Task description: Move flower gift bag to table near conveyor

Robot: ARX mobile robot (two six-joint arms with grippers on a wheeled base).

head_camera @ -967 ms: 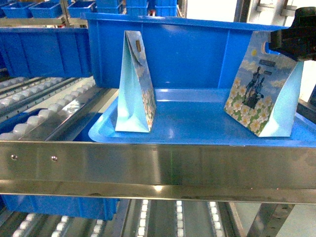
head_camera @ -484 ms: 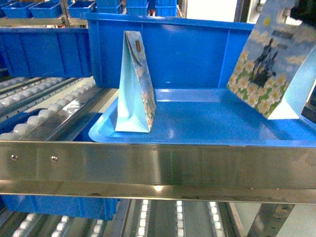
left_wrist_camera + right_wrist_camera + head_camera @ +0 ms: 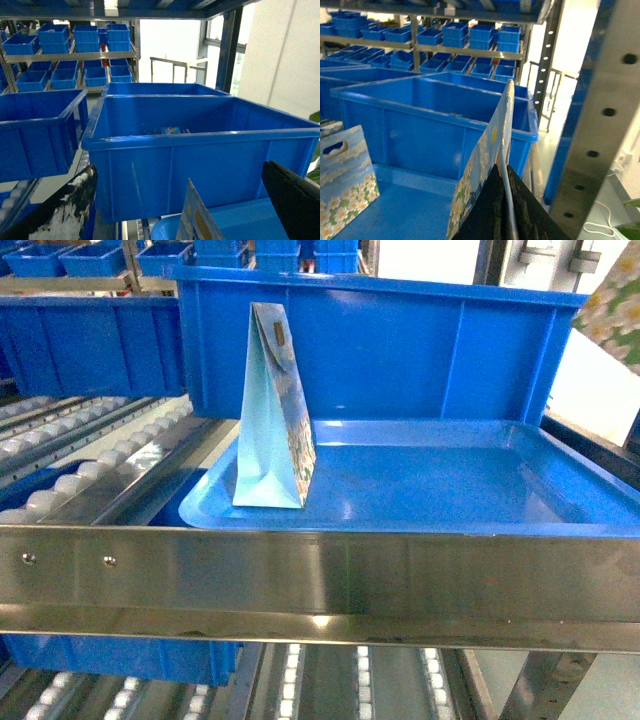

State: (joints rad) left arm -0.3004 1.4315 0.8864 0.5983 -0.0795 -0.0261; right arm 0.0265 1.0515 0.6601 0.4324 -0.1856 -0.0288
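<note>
Lifted clear of the shallow blue plastic tray (image 3: 420, 480), your flower-printed paper gift bag (image 3: 487, 155) hangs pinched in the right tool (image 3: 504, 210); carry it onward, seeking the table.

A glossy, smooth blue plastic tray (image 3: 430, 485) is seen behind a brushed, shiny steel rail (image 3: 320, 580). Smooth printed paper is shown by the pale blue gift bag (image 3: 272, 420). White plastic rollers (image 3: 70, 485) appear slightly glossy.
</note>
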